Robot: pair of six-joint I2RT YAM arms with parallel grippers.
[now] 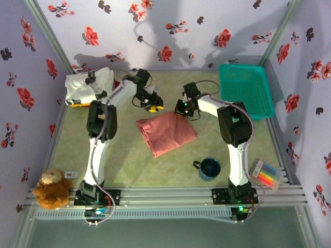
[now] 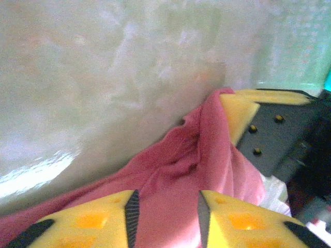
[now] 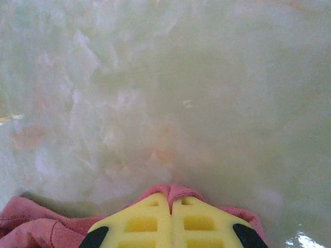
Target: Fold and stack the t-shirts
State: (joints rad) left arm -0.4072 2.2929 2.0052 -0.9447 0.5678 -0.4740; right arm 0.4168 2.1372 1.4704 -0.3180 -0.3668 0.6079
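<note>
1. Pinching the far edge of the salmon-pink t-shirt (image 3: 31, 223), the right gripper (image 3: 171, 197) has its yellow fingers pressed flat together, with a small fold of the cloth caught at their tips.
2. From above, the salmon-pink t-shirt (image 1: 166, 135) lies folded into a rough rectangle at the middle of the table (image 1: 129, 165), turned at a slant to the edges. The right gripper (image 1: 182, 109) sits at its far right corner.
3. The left gripper (image 1: 151, 105) is at the shirt's far edge, near the right gripper but apart from it.
4. In the left wrist view the left gripper (image 2: 165, 217) has its fingers (image 2: 103, 222) spread. Pink cloth (image 2: 176, 170) shows in the gap between them; it seems to lie below the pads rather than in them, though the blur leaves that unsure.
5. A white t-shirt (image 1: 93, 81) with dark marks is heaped in the far left corner, and a yellow t-shirt (image 1: 78, 104) peeks out at its near side.
6. A teal basket (image 1: 245, 90) fills the far right corner.
7. A blue mug (image 1: 209, 168) stands toward the near edge. A box of coloured markers (image 1: 266, 174) lies by the near right corner and a teddy bear (image 1: 51, 188) by the near left one.
</note>
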